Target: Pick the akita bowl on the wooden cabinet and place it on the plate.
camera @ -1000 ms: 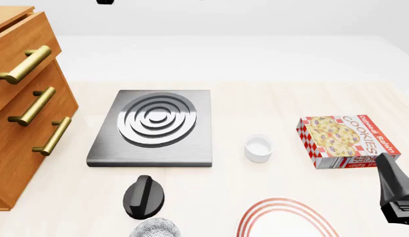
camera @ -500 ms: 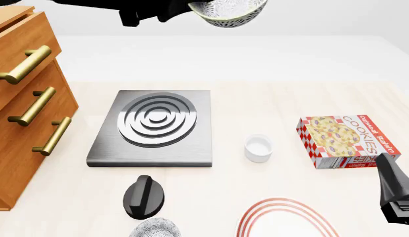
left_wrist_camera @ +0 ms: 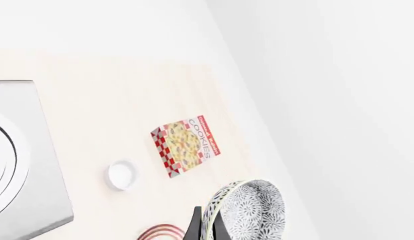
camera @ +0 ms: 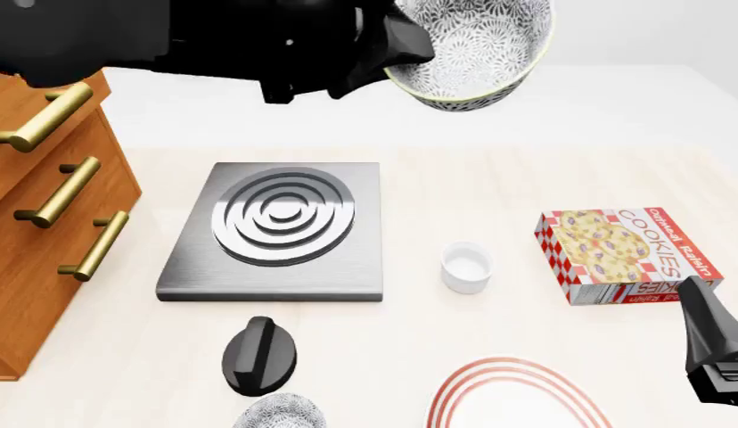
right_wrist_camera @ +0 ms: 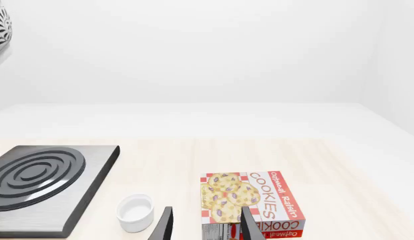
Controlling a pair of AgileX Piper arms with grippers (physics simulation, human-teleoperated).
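Observation:
The akita bowl (camera: pixel 471 49), black-and-white patterned with a pale rim, hangs high in the air above the table's far side. My left gripper (camera: pixel 399 45) is shut on its rim. In the left wrist view the bowl (left_wrist_camera: pixel 250 210) sits tilted, its rim pinched between my fingers (left_wrist_camera: pixel 195 227). The wooden cabinet (camera: pixel 36 223) stands at the left edge. The plate (camera: pixel 518 397), white with red rings, lies at the near edge, partly cut off; an arc of it (left_wrist_camera: pixel 163 232) shows in the left wrist view. My right gripper (camera: pixel 714 348) stands open at the lower right, empty.
A grey stove (camera: pixel 280 227) lies mid-table with a black knob (camera: pixel 259 355) in front of it. A white ramekin (camera: pixel 467 266) and a cookies box (camera: pixel 625 254) sit to the right. A look-alike patterned bowl (camera: pixel 280 412) rests at the near edge.
My left arm has swung in from the top of the front view, carrying the bowl rightward and closer to the camera. The right arm has stayed still.

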